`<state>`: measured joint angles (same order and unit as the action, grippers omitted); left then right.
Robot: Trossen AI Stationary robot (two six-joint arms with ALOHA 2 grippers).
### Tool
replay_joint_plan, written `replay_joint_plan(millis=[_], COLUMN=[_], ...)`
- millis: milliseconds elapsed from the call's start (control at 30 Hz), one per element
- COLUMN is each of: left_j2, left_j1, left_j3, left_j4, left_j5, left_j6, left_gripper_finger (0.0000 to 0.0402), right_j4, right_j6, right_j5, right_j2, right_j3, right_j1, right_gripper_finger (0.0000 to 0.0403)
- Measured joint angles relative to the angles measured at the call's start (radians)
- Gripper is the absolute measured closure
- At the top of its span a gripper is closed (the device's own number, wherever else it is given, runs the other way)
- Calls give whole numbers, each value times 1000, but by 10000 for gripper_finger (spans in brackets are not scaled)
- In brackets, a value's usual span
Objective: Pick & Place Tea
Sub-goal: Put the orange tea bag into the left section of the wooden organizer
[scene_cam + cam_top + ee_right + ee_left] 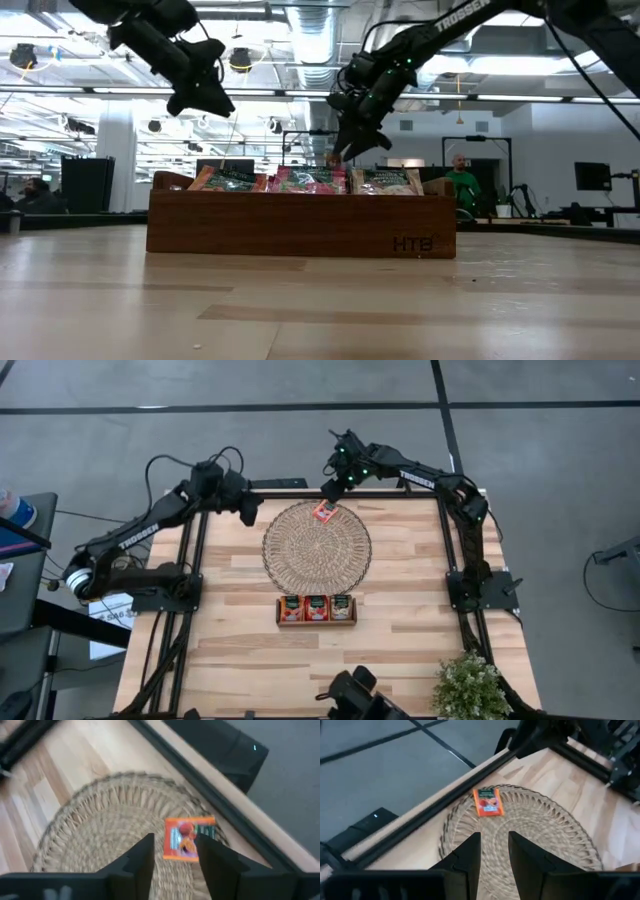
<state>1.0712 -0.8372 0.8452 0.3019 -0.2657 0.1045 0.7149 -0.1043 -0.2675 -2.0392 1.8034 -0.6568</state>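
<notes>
One red-orange tea sachet [323, 512] lies flat on the far edge of the round woven mat [317, 547]; it also shows in the wrist views [186, 839] [488, 802]. My right gripper [331, 490] [175, 851] hangs open just above it, tilted down, fingers apart from it. My left gripper [250, 510] [495, 845] hovers open over the table's far left, beside the mat, with nothing between its fingers. More tea sachets [316, 606] [310, 180] stand on edge in the wooden tray [316, 622] near the mat.
A potted plant [468, 685] stands at the near right corner and a dark camera mount [355, 695] at the near edge. Black frame rails [300, 485] run along the far edge. A person [460, 182] shows in the room beyond.
</notes>
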Motion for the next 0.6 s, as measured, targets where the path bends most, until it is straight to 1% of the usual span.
replay_joint_plan(millis=[100,200,300,367,433,500,600], left_j2=[-39,-66,-86,-92,-93,-92,-92], left_j1=[10,13,13,13,13,13,15], left_j3=[-55,-93,-124,-134,-138,-142,-142], left_j4=[-44,-52,-47,-52,-51,-50,-51], left_j5=[7,11,20,22,26,26,23], left_j6=[53,84,101,111,113,113,113], left_gripper_finger=[312,312,312,312,312,312,312], right_j4=[16,33,19,32,5,26,13], right_j6=[0,3,4,0,-5,-17,-34], right_j5=[-2,-3,28,39,48,50,58], right_j2=[-12,-14,-27,-35,-53,-62,-78], right_j3=[0,-2,1,-3,2,-2,-1], right_j1=[-1,0,20,30,42,41,38], right_gripper_finger=[230,201,181,175,174,177,182])
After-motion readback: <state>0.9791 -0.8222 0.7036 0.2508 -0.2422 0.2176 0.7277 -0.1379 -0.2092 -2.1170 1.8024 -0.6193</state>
